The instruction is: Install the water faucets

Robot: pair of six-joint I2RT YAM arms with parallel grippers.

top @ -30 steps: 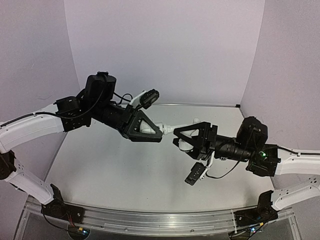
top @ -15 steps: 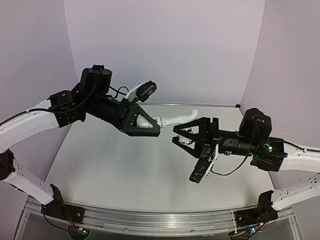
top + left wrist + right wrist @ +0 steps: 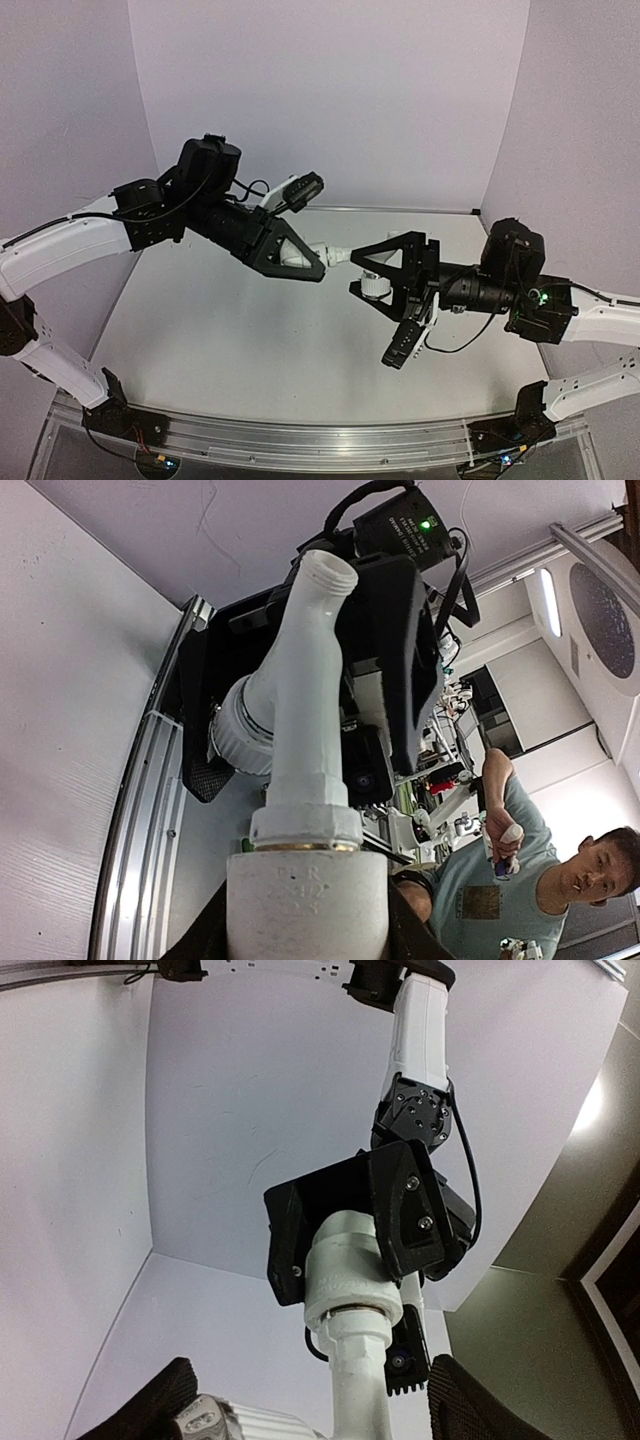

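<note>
Held above the bench (image 3: 230,340), the left tool (image 3: 305,262) clamps a short white fitting (image 3: 305,895), its raised lettering too faint to read. The white tap (image 3: 305,700), joined to it at a brass ring, reaches between the spread fingers of the right tool (image 3: 360,274).

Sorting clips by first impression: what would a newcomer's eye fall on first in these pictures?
In mid-air above the table, the left gripper clamps a white fitting with the tap sticking out of it. The right gripper faces it with fingers spread either side of the tap's ribbed knob. In the left wrist view, a person shows in the background at lower right.
</note>
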